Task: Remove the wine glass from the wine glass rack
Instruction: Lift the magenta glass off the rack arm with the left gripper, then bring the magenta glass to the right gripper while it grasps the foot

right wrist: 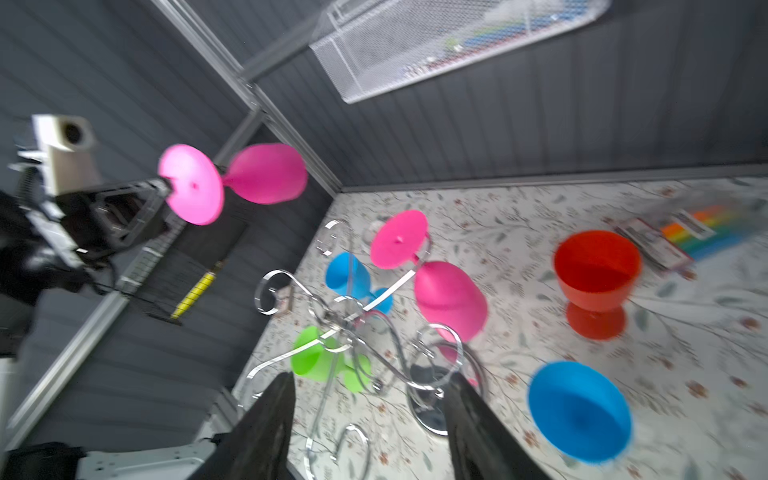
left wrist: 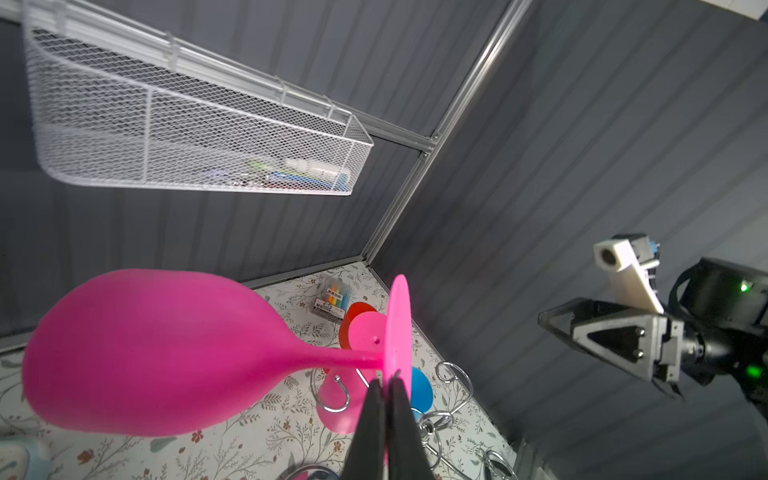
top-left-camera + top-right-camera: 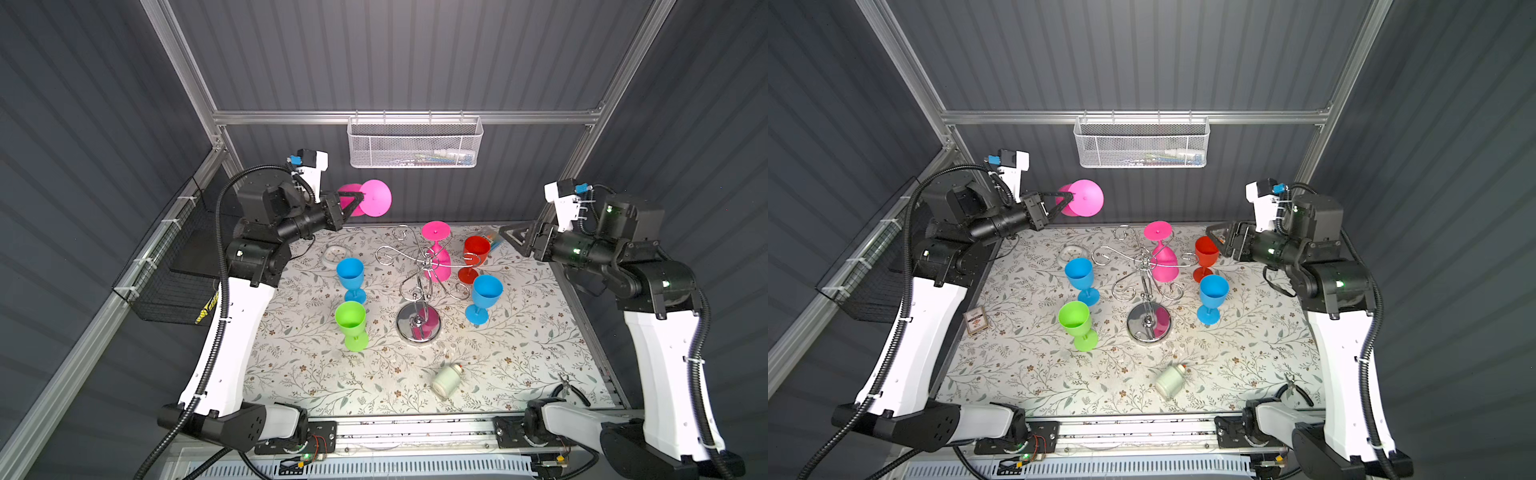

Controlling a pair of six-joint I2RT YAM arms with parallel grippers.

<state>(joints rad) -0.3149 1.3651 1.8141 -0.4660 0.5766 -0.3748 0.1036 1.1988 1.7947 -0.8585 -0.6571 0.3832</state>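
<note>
My left gripper [image 3: 359,198] [image 2: 388,382] is shut on the rim of the round foot of a pink wine glass [image 3: 376,198] [image 3: 1086,198] [image 2: 145,353]. It holds the glass on its side, high in the air at the back left, apart from the wine glass rack [image 3: 417,266] [image 3: 1144,266] [image 1: 353,328]. The chrome rack stands mid-table. A second pink wine glass [image 3: 436,266] [image 1: 449,299] hangs upside down from one of its far arms. My right gripper [image 3: 505,239] [image 1: 370,380] is open and empty, raised at the back right beside the rack.
On the floral cloth stand two blue glasses [image 3: 351,272] [image 3: 486,291], a green glass [image 3: 351,318] and a red glass [image 3: 476,249]. A white bottle [image 3: 446,380] lies near the front, pliers [image 3: 567,384] at the front right. A mesh basket [image 3: 415,143] hangs on the back wall.
</note>
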